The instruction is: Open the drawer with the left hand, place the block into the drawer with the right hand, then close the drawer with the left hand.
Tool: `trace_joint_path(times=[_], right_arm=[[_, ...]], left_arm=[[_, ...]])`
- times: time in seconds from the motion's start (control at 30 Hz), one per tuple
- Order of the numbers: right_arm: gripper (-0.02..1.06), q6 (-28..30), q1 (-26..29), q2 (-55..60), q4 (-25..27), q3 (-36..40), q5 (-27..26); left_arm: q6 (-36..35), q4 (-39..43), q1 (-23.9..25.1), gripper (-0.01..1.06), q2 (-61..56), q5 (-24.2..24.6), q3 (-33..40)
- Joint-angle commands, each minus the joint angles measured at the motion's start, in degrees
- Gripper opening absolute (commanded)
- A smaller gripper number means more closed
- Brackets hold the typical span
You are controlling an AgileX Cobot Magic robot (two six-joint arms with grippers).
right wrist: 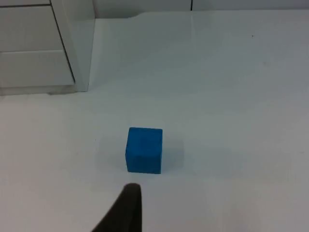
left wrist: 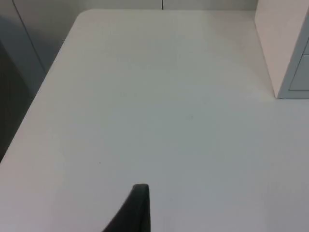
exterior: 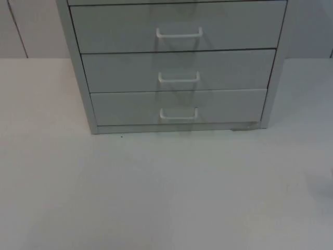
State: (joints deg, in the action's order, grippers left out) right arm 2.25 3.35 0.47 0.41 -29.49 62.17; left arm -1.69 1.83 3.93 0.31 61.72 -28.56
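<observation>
A grey drawer cabinet (exterior: 177, 62) stands upright on the white desk (exterior: 156, 192), its front facing the top camera. Three drawers are stacked in it, each with a white bar handle at its middle: the upper drawer (exterior: 104, 28), the middle drawer (exterior: 119, 70) and the bottom drawer (exterior: 125, 107). All three sit flush and shut. A small blue cube block (right wrist: 144, 150) rests flat on the desk, well apart from the cabinet's corner.

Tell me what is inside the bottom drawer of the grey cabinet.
Its contents are hidden: the bottom drawer of the grey three-drawer cabinet is shut, showing just its front and white handle. The blue cube block sits outside on the white table.
</observation>
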Motion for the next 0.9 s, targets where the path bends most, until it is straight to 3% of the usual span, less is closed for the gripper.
trace_joint_path(times=[0.0, 0.3, 0.53, 0.87], right_arm=[[1.01, 0.3, 0.1, 0.8, 0.2, -0.3, -0.6], [1.01, 0.3, 0.1, 12.3, 0.5, -3.8, -8.5], [1.01, 0.4, 0.1, 25.1, 1.2, -7.1, -14.5], [1.01, 0.4, 0.1, 43.6, 1.2, -8.8, -14.8]], left_arm=[[0.0, -1.0, 0.0, 1.05, 0.7, -0.1, 0.2], [0.1, -1.8, 0.0, 1.05, 8.1, -0.4, 0.0], [1.7, -1.8, 0.0, 1.05, 17.2, -3.4, -4.1], [1.7, -2.6, 0.0, 1.05, 28.5, -6.2, -7.4]])
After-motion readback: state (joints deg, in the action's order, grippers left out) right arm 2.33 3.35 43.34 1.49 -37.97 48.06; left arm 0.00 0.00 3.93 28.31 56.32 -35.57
